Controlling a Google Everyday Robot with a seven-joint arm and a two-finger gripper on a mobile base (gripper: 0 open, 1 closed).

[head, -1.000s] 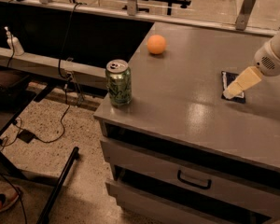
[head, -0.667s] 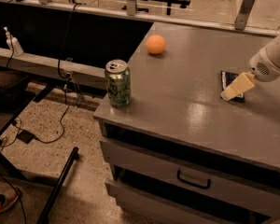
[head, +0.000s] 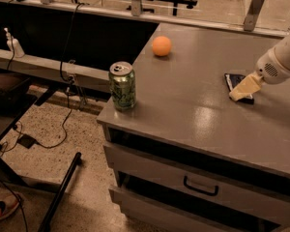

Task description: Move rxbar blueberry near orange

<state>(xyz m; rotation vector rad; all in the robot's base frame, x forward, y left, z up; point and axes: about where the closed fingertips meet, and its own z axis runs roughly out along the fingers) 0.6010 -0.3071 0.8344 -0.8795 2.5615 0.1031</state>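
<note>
The rxbar blueberry (head: 234, 80) is a flat dark navy bar lying on the grey table top (head: 193, 105) at the right. My gripper (head: 242, 89) comes in from the right edge on a white arm, its pale fingers lying over the bar's near end and hiding part of it. The orange (head: 161, 46) is a small round fruit at the table's far left part, well to the left of the bar and apart from it.
A green drink can (head: 122, 86) stands upright near the table's front left corner. Drawers (head: 198, 187) sit under the table top. Left of the table are black cables, a dark frame and a speckled floor. A glass rail runs behind the table.
My gripper has shifted slightly left and down over the bar. The bar has turned slightly, its far end shifting left; the orange and the can have not visibly moved.
</note>
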